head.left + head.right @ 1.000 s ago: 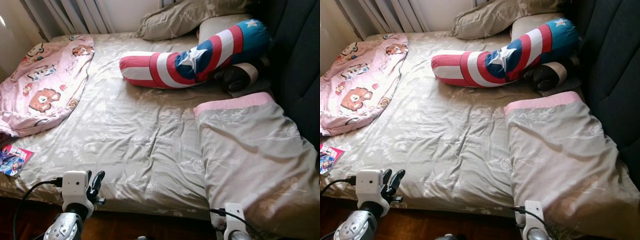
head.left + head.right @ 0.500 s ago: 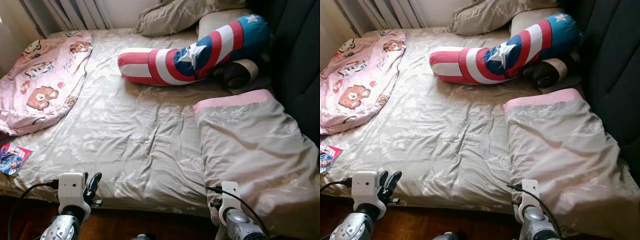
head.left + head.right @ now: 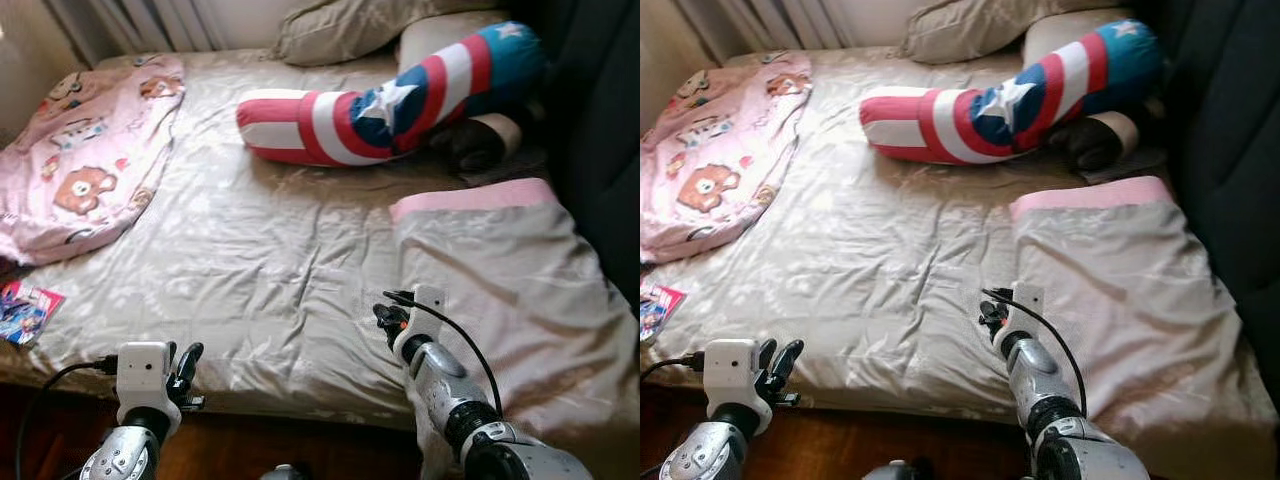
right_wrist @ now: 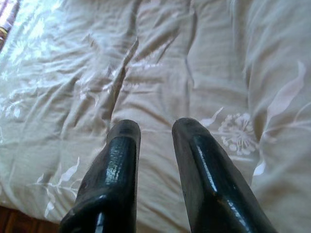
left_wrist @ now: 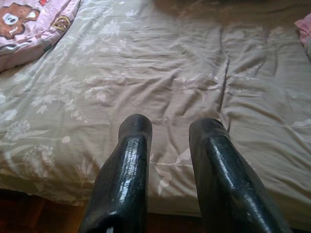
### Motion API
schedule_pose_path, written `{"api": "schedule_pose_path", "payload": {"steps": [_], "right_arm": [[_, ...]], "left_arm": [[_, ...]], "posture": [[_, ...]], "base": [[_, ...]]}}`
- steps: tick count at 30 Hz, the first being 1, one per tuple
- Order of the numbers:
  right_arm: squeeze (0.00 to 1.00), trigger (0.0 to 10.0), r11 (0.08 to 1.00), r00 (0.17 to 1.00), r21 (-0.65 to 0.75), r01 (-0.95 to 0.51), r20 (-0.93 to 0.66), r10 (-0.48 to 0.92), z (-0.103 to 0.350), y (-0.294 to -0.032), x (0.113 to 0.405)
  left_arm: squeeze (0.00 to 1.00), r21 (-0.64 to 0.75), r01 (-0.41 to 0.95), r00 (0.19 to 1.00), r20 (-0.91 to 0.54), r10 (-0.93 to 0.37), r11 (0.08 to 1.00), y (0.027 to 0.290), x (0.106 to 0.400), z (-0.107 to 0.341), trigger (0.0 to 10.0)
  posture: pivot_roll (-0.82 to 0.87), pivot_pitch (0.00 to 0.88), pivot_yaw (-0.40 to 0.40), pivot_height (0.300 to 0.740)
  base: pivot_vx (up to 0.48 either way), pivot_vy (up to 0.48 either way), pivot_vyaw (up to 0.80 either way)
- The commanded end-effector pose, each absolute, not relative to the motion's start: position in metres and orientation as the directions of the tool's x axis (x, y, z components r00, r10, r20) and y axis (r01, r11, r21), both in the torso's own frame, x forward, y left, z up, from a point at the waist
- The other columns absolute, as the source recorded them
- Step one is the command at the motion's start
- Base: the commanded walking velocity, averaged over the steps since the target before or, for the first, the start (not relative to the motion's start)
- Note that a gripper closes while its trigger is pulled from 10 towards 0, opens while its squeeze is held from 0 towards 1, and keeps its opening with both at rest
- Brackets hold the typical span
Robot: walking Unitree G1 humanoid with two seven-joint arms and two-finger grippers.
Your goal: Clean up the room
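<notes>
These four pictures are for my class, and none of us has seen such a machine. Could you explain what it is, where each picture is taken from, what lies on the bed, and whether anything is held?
It is a walking humanoid robot with two silver arms, each ending in a gripper of two long black fingers. Two pictures come from cameras on its head, looking down at a bed; the other two come from cameras on each wrist, looking along the fingers. On the bed lie a pink cartoon blanket, a red, white and blue star-patterned bolster, a beige pillow and a folded beige quilt with a pink edge. A colourful booklet lies at the bed's left edge. The right gripper reaches over the sheet beside the quilt; the left gripper waits at the bed's near edge. Both are open, holding nothing.
</notes>
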State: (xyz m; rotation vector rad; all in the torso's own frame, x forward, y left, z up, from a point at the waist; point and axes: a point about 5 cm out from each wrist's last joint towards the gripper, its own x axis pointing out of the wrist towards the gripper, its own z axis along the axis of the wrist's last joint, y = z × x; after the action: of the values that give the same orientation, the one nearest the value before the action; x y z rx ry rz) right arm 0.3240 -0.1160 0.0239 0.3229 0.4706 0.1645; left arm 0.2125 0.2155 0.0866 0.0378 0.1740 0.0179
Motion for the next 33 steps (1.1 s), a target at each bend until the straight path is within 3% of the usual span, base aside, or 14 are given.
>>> {"api": "schedule_pose_path", "payload": {"steps": [1, 9, 14, 19, 21, 27, 28, 31, 33], "right_arm": [[0.0, 10.0, 0.934, 0.866, 0.355, -0.045, -0.452, 0.213, 0.012, -0.119, 0.314], [0.0, 10.0, 0.96, 0.904, 0.277, 0.041, -0.42, 0.082, 0.001, -0.157, 0.3], [0.0, 10.0, 0.99, 0.926, 0.033, 0.139, -0.359, -0.118, 0.0, -0.205, 0.283], [0.0, 10.0, 0.941, 0.934, -0.172, 0.292, -0.162, -0.32, 0.016, -0.252, 0.261], [0.0, 10.0, 0.93, 0.928, -0.195, 0.311, -0.149, -0.341, 0.016, -0.257, 0.254], [0.0, 10.0, 0.893, 0.925, -0.314, 0.322, -0.095, -0.367, 0.016, -0.261, 0.199], [0.0, 10.0, 0.887, 0.923, -0.348, 0.304, -0.123, -0.364, 0.014, -0.259, 0.176], [0.0, 10.0, 0.874, 0.896, -0.414, 0.254, -0.239, -0.373, 0.002, -0.259, 0.147], [0.0, 10.0, 0.859, 0.829, -0.464, 0.216, -0.378, -0.413, -0.014, -0.264, 0.126]], "left_arm": [[0.0, 0.057, -0.032, 0.98, -0.196, 0.043, 0.998, 0.22, 0.21, 0.083, 10.0], [0.0, 0.038, -0.032, 0.982, -0.186, 0.039, 0.999, 0.216, 0.219, 0.079, 10.0], [0.0, 0.028, -0.029, 0.985, -0.171, 0.034, 0.999, 0.213, 0.228, 0.079, 10.0], [0.0, 0.024, -0.025, 0.986, -0.163, 0.028, 0.999, 0.214, 0.23, 0.077, 10.0], [0.0, 0.024, -0.023, 0.986, -0.163, 0.027, 0.999, 0.214, 0.231, 0.077, 10.0], [0.0, 0.024, -0.022, 0.987, -0.157, 0.025, 0.999, 0.215, 0.235, 0.076, 10.0], [0.0, 0.024, -0.02, 0.988, -0.154, 0.023, 1.0, 0.215, 0.236, 0.076, 10.0], [0.0, 0.024, -0.015, 0.988, -0.153, 0.018, 1.0, 0.214, 0.238, 0.075, 10.0], [0.0, 0.022, -0.009, 0.989, -0.15, 0.013, 1.0, 0.213, 0.24, 0.075, 10.0]], "posture": [[0.2, 0.196, 0.091, 0.74], [0.17, 0.14, 0.082, 0.74], [0.15, 0.115, 0.082, 0.74], [0.13, 0.107, 0.085, 0.74], [0.12, 0.104, 0.083, 0.74], [0.11, 0.09, 0.081, 0.74], [0.11, 0.089, 0.082, 0.74], [0.1, 0.085, 0.081, 0.74], [0.1, 0.085, 0.08, 0.74]], "base": [[0.0, 0.0, 0.0], [0.0, 0.0, 0.0], [0.0, 0.0, 0.0], [0.0, 0.0, 0.0], [0.0, 0.0, 0.0], [0.0, 0.0, 0.0], [0.0, 0.0, 0.0], [0.0, 0.0, 0.0], [0.0, 0.0, 0.0]]}}
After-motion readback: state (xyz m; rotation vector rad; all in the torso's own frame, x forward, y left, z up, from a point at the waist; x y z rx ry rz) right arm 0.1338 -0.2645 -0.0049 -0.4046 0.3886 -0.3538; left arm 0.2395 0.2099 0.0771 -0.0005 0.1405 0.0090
